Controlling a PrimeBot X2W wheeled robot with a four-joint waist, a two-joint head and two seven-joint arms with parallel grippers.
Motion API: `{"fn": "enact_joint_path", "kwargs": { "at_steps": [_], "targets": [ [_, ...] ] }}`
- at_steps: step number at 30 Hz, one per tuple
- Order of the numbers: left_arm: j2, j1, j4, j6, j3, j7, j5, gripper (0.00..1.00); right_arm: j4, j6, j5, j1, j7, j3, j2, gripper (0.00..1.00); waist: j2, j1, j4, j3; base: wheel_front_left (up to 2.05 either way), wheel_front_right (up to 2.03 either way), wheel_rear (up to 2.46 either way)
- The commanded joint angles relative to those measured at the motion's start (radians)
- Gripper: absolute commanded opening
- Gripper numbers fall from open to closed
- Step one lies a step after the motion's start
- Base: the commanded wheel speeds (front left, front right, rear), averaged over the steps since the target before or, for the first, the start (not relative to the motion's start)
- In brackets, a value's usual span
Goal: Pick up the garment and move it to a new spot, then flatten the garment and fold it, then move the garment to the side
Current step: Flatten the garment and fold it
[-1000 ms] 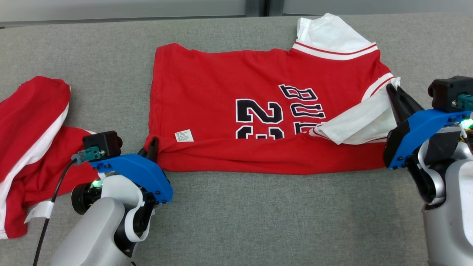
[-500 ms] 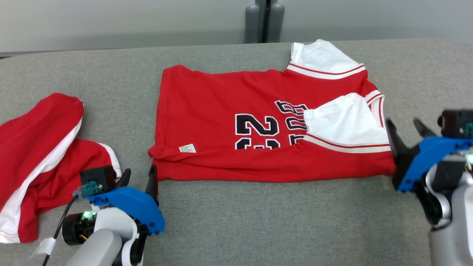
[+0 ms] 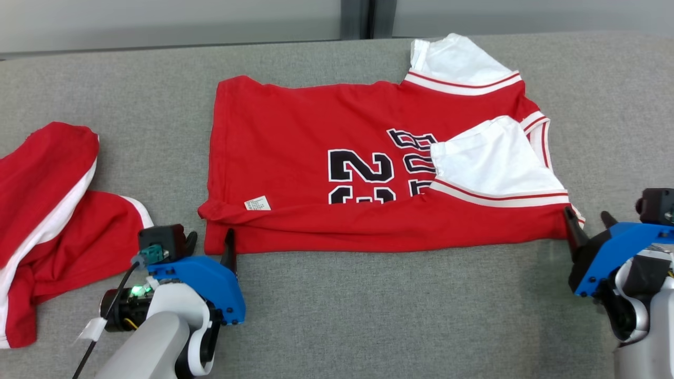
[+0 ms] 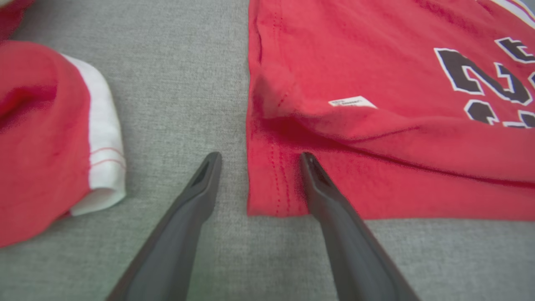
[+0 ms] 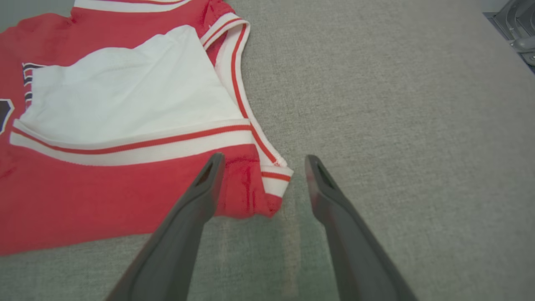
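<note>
The garment (image 3: 295, 137) is a red jersey with white sleeves and black numbers, lying in the middle of the grey table with its near edge folded over. My left gripper (image 3: 210, 241) stands open at its near left corner; in the left wrist view my left gripper (image 4: 261, 155) straddles the hem of the garment (image 4: 376, 62) with nothing gripped. My right gripper (image 3: 587, 217) is open at the near right corner. In the right wrist view my right gripper (image 5: 263, 158) has the collar corner of the garment (image 5: 104, 200) lying loose between its fingers.
A second red and white garment (image 3: 47, 221) lies crumpled at the left edge of the grey table (image 3: 395, 316), close to my left arm; it shows in the left wrist view too (image 4: 42, 125). A wall and a grey post (image 3: 358, 18) stand behind the table.
Both grippers have opened and let go of the garment, then drawn back toward its near corners. The white sleeve held by the right gripper now lies flat. The camera has shifted.
</note>
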Motion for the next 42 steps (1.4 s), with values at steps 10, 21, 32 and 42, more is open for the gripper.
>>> {"fn": "enact_joint_path", "kwargs": {
  "at_steps": [10,21,32,42],
  "targets": [
    [-0.023,-0.018,0.114,-0.019,-0.064,0.115,-0.012,1.0,0.167,0.0,-0.049,-0.059,0.037,0.0,0.007,1.0,0.0,0.0,0.011,0.04,0.0,0.0,0.0],
    [-0.031,0.03,0.134,-0.088,-0.066,0.17,-0.084,0.0,0.114,0.0,-0.004,-0.022,0.029,0.011,0.006,0.0,0.0,0.0,0.024,-0.001,0.0,0.0,0.0],
    [0.099,0.13,-0.044,-0.081,-0.009,0.115,-0.103,0.0,-0.157,0.0,0.081,0.201,0.129,-0.007,0.004,0.0,0.0,0.0,0.011,-0.092,0.0,0.0,0.0],
    [0.184,0.264,-0.217,-0.024,-0.023,0.22,-0.147,0.0,-0.269,0.0,0.166,0.382,0.26,0.018,0.004,0.0,0.0,0.0,-0.006,-0.13,0.0,0.0,0.0]
  ]
}}
